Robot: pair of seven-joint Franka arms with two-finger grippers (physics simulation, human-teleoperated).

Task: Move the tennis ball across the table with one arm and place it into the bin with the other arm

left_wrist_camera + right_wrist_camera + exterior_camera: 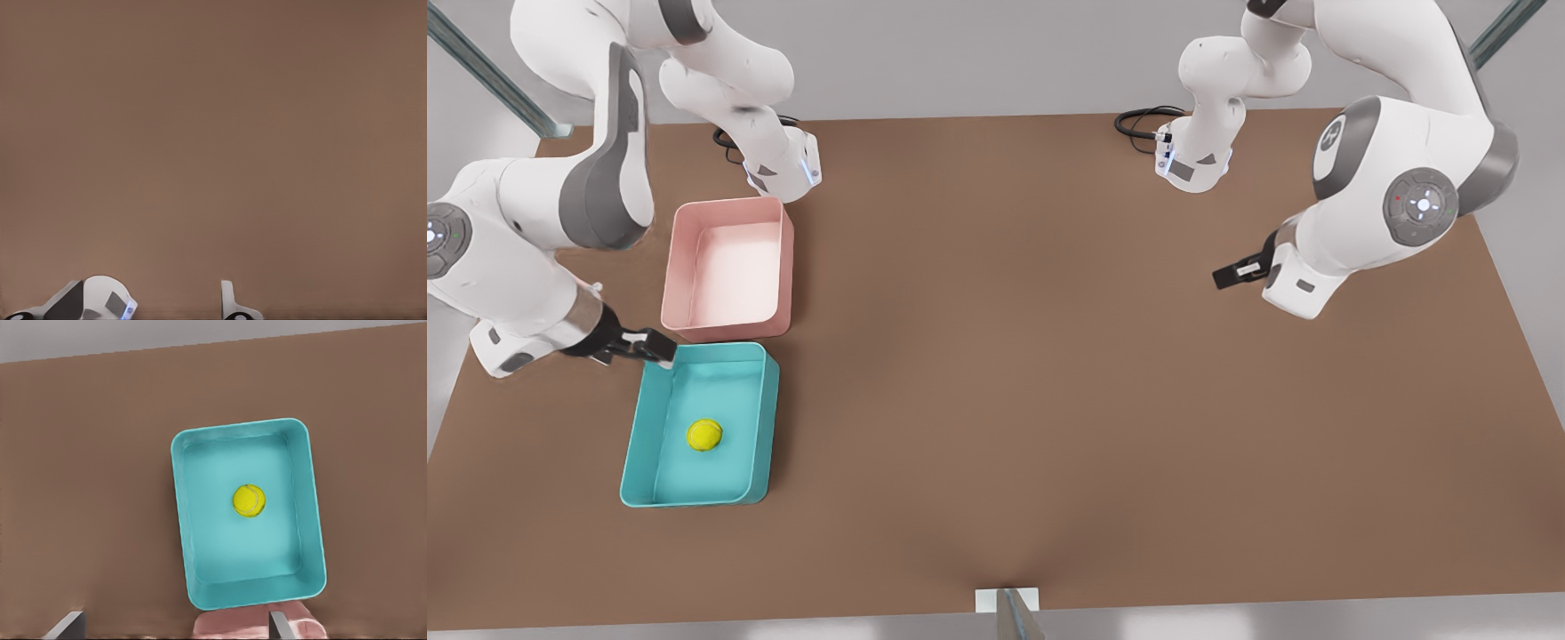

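I see the tennis ball (pixel 249 500) resting loose in the bin (pixel 313 540); I judge it light, fuzzy, grippable across its middle. My right claw (pixel 649 347), spread wide, hovers at the bin's rim. My left claw (pixel 1232 274) waits well apart over the table (pixel 1049 356); I cannot tell its spread.

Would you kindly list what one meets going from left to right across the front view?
Right gripper → teal bin holding the tennis ball → bare table → left gripper. The pink bin overlaps the teal one, so it is left out.

Yellow-green tennis ball (pixel 704 435), teal bin (pixel 640 427), pink tray (pixel 679 267), brown table (pixel 1049 356)
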